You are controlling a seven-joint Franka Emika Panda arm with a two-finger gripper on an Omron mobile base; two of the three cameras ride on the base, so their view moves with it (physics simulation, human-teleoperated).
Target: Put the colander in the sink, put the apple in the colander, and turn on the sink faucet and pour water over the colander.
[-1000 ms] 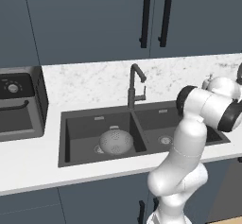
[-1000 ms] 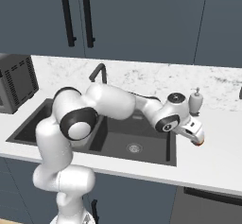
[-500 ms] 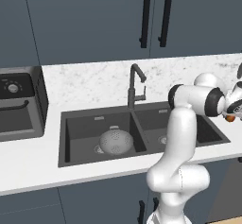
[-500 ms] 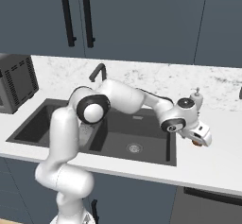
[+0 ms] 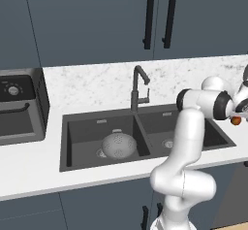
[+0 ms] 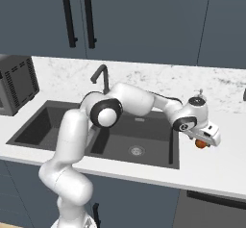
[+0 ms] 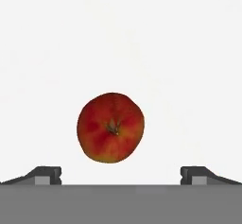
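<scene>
Open pincer (image 7: 121, 175) hovers over the small round red-orange apple (image 7: 110, 127), which sits off-centre toward 7 o'clock; closing may nudge it rolling across the white tabletop (image 7: 189, 53).

- The apple (image 7: 111, 127) looked smooth, red-orange, faintly glossy.
- The colander (image 5: 119, 145) looked like pale perforated metal.
- The sink (image 5: 87, 133) was matt dark grey.
- The backsplash (image 6: 158, 82) resembled speckled white marble.

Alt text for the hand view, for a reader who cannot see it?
A red-orange apple seen from above, stem up, lies on a plain white counter. The open gripper hangs over it, its dark fingertips wide to either side, not touching.
</scene>
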